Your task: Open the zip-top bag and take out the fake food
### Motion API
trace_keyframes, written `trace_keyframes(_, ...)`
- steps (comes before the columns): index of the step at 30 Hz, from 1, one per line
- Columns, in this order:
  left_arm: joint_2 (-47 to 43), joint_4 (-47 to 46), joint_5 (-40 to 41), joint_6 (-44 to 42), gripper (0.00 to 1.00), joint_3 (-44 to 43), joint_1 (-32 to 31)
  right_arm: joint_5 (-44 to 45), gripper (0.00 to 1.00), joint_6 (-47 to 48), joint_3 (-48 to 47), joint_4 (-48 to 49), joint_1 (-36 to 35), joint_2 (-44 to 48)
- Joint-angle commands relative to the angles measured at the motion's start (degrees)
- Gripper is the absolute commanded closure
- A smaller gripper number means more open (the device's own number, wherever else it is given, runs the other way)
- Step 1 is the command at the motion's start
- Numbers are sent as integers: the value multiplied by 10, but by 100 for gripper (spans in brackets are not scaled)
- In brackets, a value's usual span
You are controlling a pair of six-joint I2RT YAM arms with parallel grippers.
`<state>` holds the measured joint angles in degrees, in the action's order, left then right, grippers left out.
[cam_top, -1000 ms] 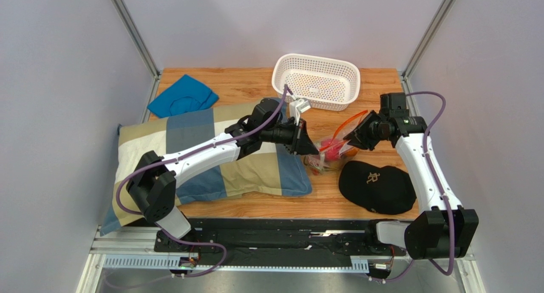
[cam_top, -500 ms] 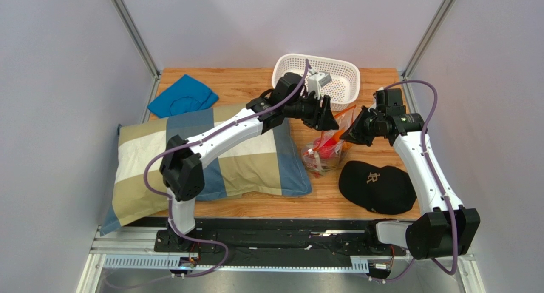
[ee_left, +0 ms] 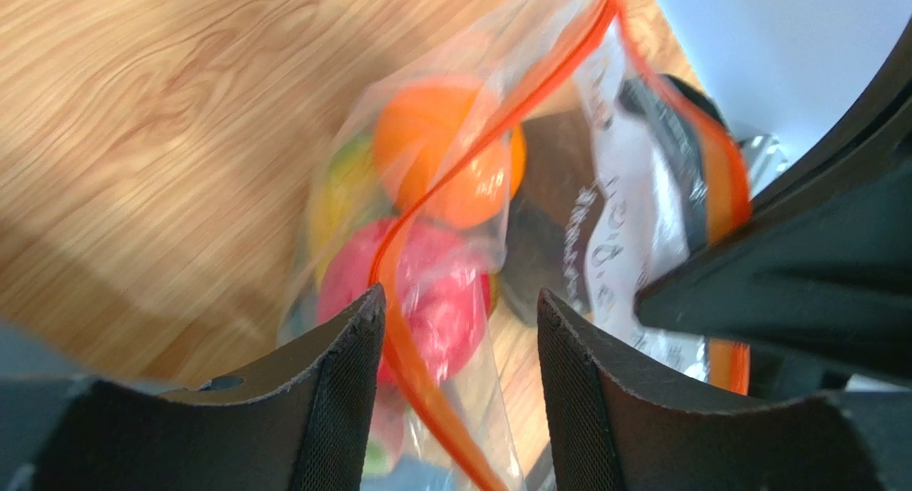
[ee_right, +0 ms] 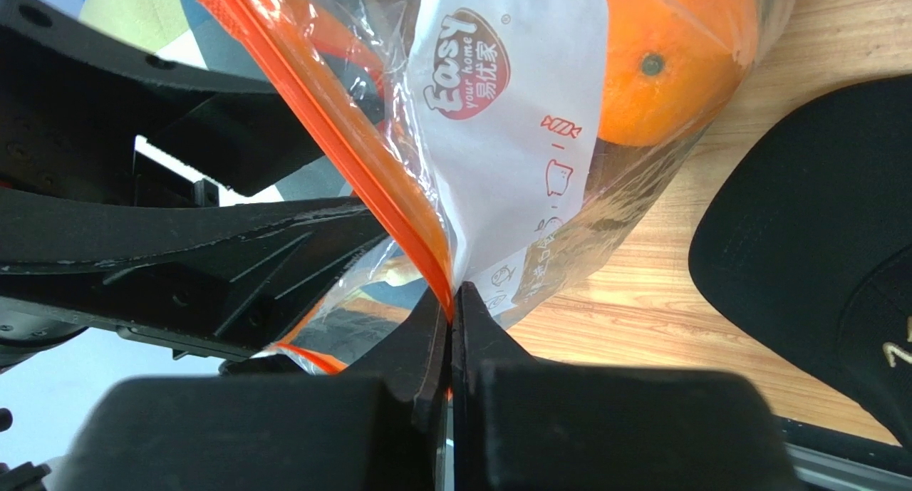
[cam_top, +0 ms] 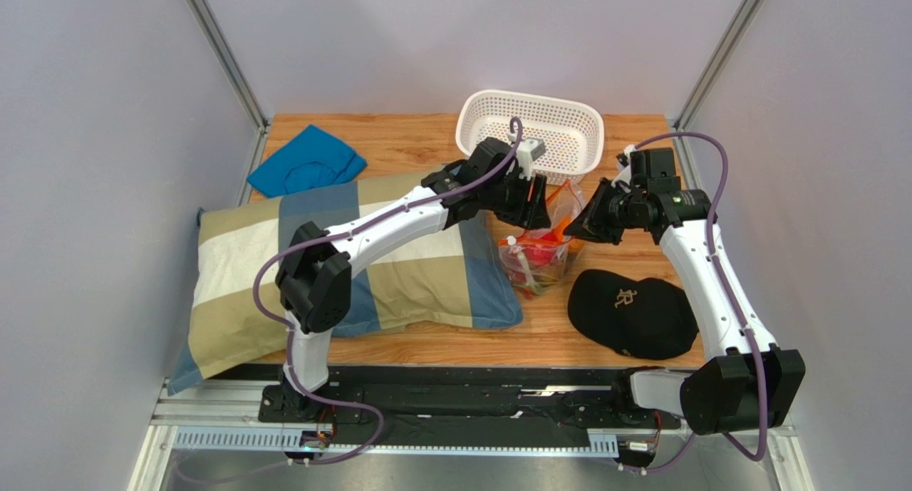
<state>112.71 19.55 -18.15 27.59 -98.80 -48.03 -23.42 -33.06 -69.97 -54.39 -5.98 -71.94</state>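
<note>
Left arm's been busy this last second: it was low by the pillow (cam_top: pixel 353 258), lifted toward the white basket (cam_top: pixel 532 134), and now my left gripper (ee_left: pixel 458 309) has dropped in at the mouth of the zip-top bag (cam_top: pixel 538 260). The bag stands on the table (cam_top: pixel 428 347) between pillow and black cap (cam_top: pixel 632 311), its top edge hoisted up. Right gripper (ee_right: pixel 453 299) is clamped tight on the orange zip strip (ee_right: pixel 353 160), holding that lip high. Left jaws stand apart with the other lip running between them, nothing pinched yet. I'd say the mouth's already split, so closing on that lip and pulling comes next. Overhead, both grippers hide the mouth. The left wrist view looks straight in at the fake food, an orange (ee_left: pixel 450 154) over a red apple (ee_left: pixel 444 331). Only the right wrist view shows the pinch itself
</note>
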Motion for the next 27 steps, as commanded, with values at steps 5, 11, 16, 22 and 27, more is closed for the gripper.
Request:
trace_keyframes(5,-113,-41,91,-35,46,53,-1,-40,100,41,-33,-3,-3,8)
trace_keyframes(11,-30,1,-20,-40,40,-11,7,-61,100,44,-39,7,-3,5)
trace_keyframes(16,-2,-3,-60,-55,37,-24,7,-70,100,48,-53,9,-3,0)
trace_keyframes(22,10,19,-35,-57,37,-7,19,-78,100,60,-70,11,-3,-14)
trace_keyframes(27,-7,13,-50,-56,69,6,19,-78,100,68,-81,10,-3,-24)
